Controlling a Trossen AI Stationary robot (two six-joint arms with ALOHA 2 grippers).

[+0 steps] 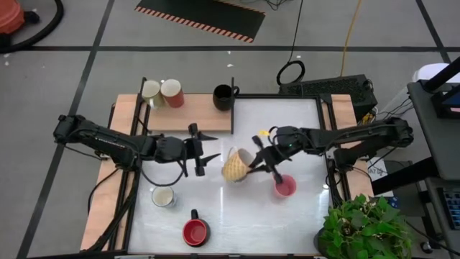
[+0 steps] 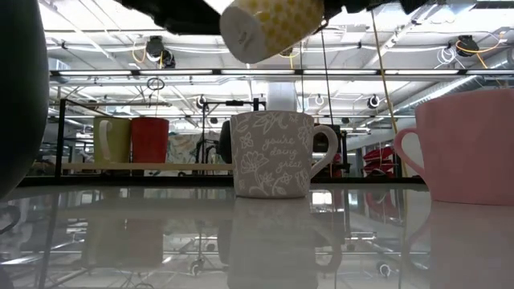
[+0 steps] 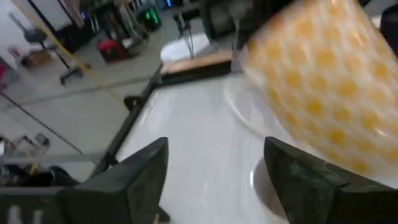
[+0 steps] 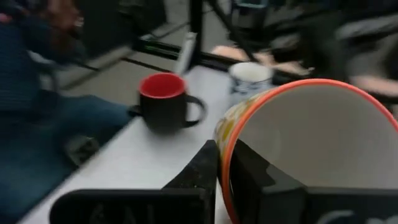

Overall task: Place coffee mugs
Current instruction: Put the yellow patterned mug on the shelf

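Observation:
A cream mug with yellow dots is in the air over the middle of the table, tipped on its side, and my right gripper is shut on it. In the low view this mug hangs high above the table. My left gripper is open just left of the mug, with its base in front of the fingers and no touch. A pink mug, a grey flowered mug and a black mug with a red inside stand on their bases on the white table. My right gripper holds the dotted mug by its orange rim, one finger inside the cup and one outside against the wall. The fingers come from the table's right, roughly level. The mug is lifted clear and lies tilted, mouth toward the right arm, base toward the left gripper.
A wooden shelf along the far left holds a pale green mug, a red mug and a black mug. A potted plant stands at the near right corner. The pink mug sits just under the right arm.

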